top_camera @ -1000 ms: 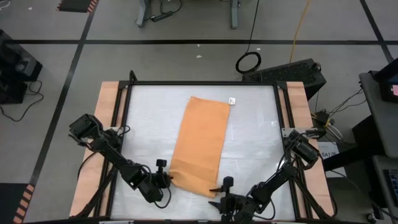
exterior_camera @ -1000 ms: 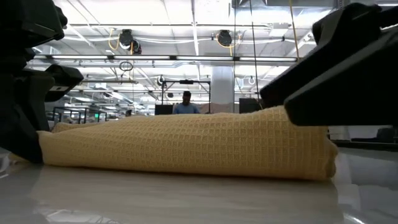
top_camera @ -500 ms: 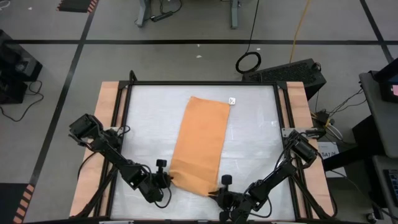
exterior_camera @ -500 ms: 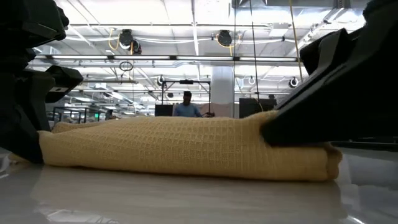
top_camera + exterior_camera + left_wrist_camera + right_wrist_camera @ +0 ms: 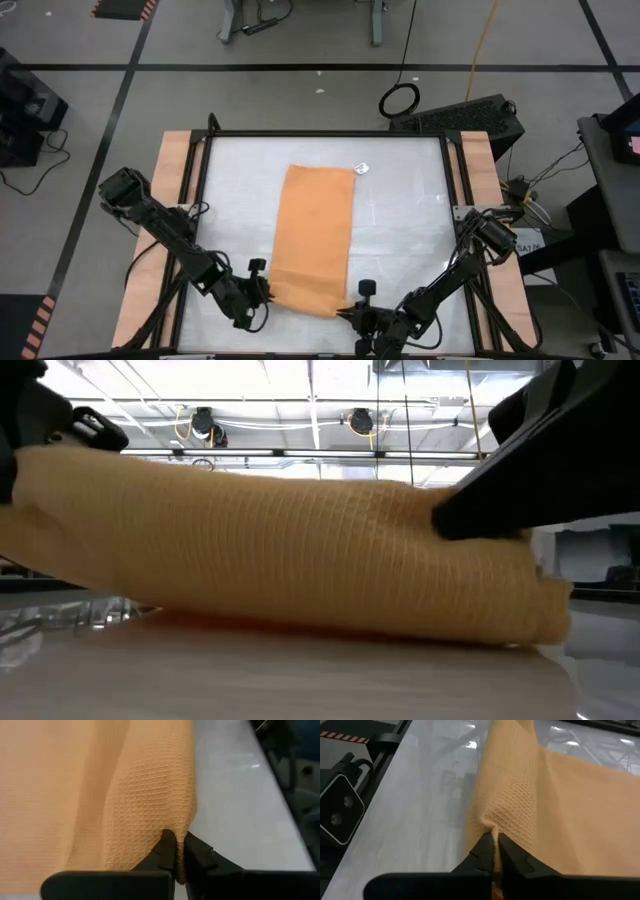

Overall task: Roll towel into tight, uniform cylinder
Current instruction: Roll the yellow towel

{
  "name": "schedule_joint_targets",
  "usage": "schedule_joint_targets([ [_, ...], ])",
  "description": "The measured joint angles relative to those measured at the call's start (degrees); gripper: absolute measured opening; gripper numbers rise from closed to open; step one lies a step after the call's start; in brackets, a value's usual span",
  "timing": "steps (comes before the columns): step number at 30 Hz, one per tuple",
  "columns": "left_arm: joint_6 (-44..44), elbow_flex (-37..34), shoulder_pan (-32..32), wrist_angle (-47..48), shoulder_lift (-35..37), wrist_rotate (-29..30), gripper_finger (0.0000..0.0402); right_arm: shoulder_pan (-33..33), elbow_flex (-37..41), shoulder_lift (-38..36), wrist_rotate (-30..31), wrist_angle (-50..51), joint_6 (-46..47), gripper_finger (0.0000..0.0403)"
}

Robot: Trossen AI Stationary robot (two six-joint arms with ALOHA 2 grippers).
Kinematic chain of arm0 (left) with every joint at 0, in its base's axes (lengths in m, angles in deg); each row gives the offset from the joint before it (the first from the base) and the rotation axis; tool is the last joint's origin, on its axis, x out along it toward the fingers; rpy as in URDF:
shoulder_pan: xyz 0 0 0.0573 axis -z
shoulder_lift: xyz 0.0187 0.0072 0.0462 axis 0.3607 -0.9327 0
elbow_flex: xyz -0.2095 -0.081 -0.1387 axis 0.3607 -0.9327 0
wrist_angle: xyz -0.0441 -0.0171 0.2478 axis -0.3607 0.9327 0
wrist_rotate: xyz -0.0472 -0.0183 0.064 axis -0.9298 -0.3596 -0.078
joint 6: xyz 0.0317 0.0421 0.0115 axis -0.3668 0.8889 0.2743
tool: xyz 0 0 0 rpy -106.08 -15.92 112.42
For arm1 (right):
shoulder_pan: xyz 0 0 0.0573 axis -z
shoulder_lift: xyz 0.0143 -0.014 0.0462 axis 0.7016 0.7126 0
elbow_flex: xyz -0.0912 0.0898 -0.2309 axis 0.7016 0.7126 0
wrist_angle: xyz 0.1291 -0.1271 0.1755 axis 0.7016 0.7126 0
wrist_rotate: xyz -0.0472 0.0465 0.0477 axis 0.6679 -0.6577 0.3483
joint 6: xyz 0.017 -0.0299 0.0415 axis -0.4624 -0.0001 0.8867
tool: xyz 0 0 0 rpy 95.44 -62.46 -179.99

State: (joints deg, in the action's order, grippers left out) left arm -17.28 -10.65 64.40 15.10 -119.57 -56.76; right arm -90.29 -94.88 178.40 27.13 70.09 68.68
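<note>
Rolling has not properly begun, as I read it: I am at the grab-and-lift step on the near end of the plain orange-tan waffle-weave cloth towel (image 5: pixel 313 238), which lies down the middle of the white counter (image 5: pixel 410 190). Its long axis runs from my arms' side straight to the far edge, where a small white tag (image 5: pixel 362 168) sticks out beside one corner. My left gripper (image 5: pixel 175 854) has its fingers clamped on the near left corner, and my right gripper (image 5: pixel 493 847) has its fingers clamped on the near right corner. From table height, that near edge looks raised off the counter. Next, I judge, both corners must turn over together, level and at one pace, or the cylinder will come out slack and skewed.
</note>
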Motion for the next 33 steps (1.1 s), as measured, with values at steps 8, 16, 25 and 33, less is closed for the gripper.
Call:
schedule_joint_targets([
  [8, -4.92, 0.04, -4.64, 1.20, 0.85, -4.38, 0.0018, 3.19, 0.02, -1.93, -3.56, 7.32, 4.35, 0.0002],
  [16, -8.94, 0.07, -9.59, 6.05, 0.85, -7.55, 0.0018, 5.96, 0.04, -2.63, -5.80, 10.24, 2.10, 0.0002],
  [25, -11.51, 0.04, -14.09, 9.26, 0.87, -7.79, 0.0018, 7.98, 0.04, -4.53, -6.77, 14.19, 2.73, 0.0020],
  [33, -13.50, 0.02, -16.36, 10.03, 0.87, -7.86, 0.0018, 6.42, 0.02, -12.74, -1.67, 24.93, 4.76, 0.0110],
])
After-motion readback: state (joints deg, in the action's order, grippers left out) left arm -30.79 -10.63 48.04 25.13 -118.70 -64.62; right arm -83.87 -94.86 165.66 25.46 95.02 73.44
